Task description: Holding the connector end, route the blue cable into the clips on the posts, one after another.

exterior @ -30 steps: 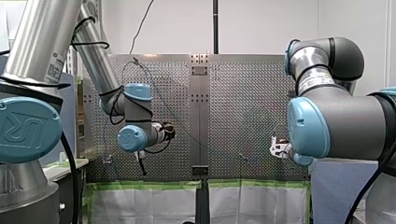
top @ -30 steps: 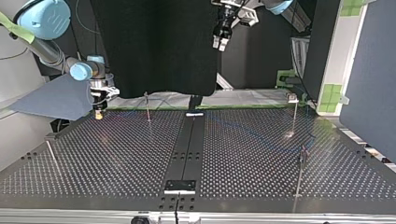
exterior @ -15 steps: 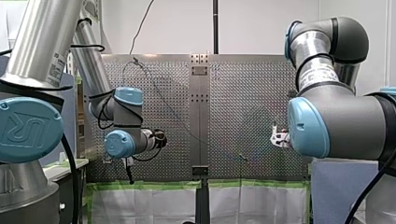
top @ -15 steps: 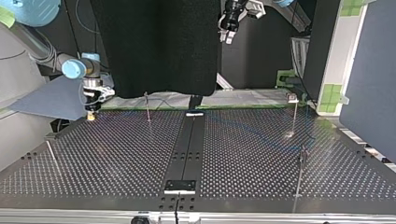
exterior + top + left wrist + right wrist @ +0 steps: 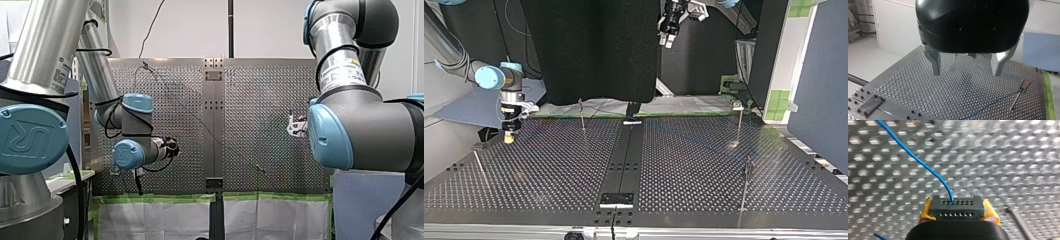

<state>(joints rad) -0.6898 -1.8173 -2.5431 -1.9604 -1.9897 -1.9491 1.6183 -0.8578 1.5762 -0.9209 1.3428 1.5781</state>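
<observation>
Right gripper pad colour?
Yellow pads, flanking the dark grey connector; right wrist view shows it best.

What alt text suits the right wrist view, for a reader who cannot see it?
My right gripper clamps a dark connector between yellow pads; a blue cable runs from it over the perforated table.

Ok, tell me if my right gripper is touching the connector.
Touching. The right wrist view shows my right gripper with yellow pads pressed against both sides of the connector.
</observation>
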